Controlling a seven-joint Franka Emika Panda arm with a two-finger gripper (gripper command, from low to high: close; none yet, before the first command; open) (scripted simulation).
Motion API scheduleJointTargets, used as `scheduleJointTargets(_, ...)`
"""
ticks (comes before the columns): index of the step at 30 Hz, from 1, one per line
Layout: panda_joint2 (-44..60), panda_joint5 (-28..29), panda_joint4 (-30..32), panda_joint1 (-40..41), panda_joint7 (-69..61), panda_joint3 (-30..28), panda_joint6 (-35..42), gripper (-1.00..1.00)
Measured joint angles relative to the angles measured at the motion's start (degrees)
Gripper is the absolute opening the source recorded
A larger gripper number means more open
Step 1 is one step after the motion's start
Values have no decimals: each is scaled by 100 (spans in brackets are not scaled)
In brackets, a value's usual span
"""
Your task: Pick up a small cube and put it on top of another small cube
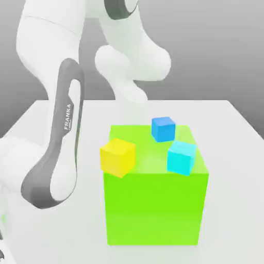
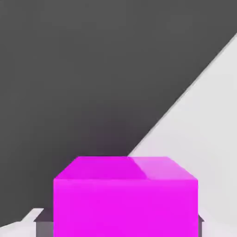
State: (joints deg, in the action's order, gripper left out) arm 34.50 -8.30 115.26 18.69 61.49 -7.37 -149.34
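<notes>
So the only writing I can make out is FRANKA on the arm [image 1: 68,117], around 9 o'clock in the exterior view, with a smaller line under it that's too tiny to read. The gripper [image 2: 124,227] is clamped on the magenta cube [image 2: 126,208], a finger against each of two opposite sides, so the cube sits right between them and they're only as far apart as it is wide. Over on the big green block [image 1: 153,206], around 5 o'clock in the exterior view, there are yellow [image 1: 118,157], blue [image 1: 163,129] and cyan [image 1: 181,158] cubes.
</notes>
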Motion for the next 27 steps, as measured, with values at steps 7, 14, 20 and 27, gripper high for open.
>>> scheduleJointTargets(7,-1210,411,245,-375,-367,62,1070,-100)
scheduleJointTargets(14,-2672,558,735,-827,-1510,608,2191,-100)
scheduleJointTargets(20,-3909,407,1333,-1367,-2444,826,2869,-100)
scheduleJointTargets(27,-5353,221,2120,-1783,-3447,1029,3517,-100)
